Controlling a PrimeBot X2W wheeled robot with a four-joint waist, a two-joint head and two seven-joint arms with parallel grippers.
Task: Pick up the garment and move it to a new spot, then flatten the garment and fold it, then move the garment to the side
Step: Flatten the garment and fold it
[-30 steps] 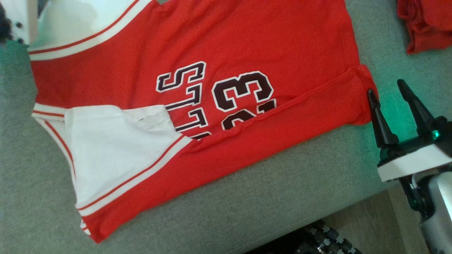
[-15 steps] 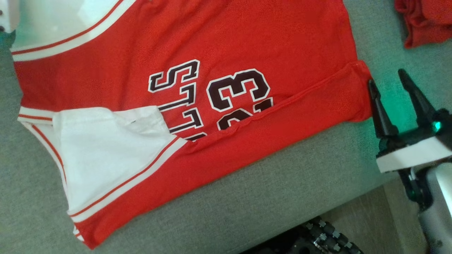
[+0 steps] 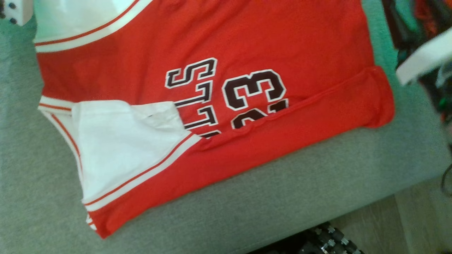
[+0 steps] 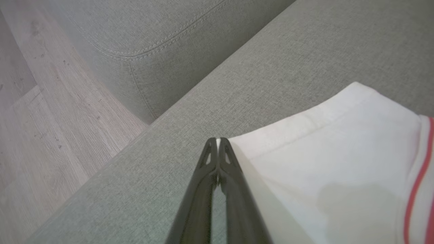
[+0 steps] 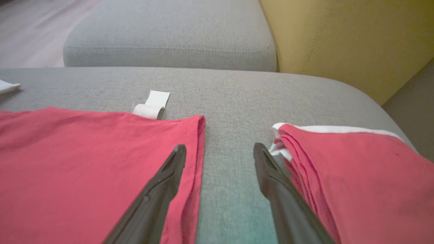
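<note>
Folding underway, I judge | left gripper (image 4: 217, 141): fingers pinched on white sleeve corner of garment (image 4: 339, 162) | right gripper (image 5: 219, 150): fingers wide, one over garment hem, other beside folded red pile (image 5: 356, 176) | garment flat on cushion (image 5: 230, 91), one edge turned over; remaining folds and side move left | no containers used

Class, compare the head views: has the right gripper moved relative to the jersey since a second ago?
Yes. The right gripper has moved up the head view, from beside the rolled corner of the jersey to beyond it.
</note>
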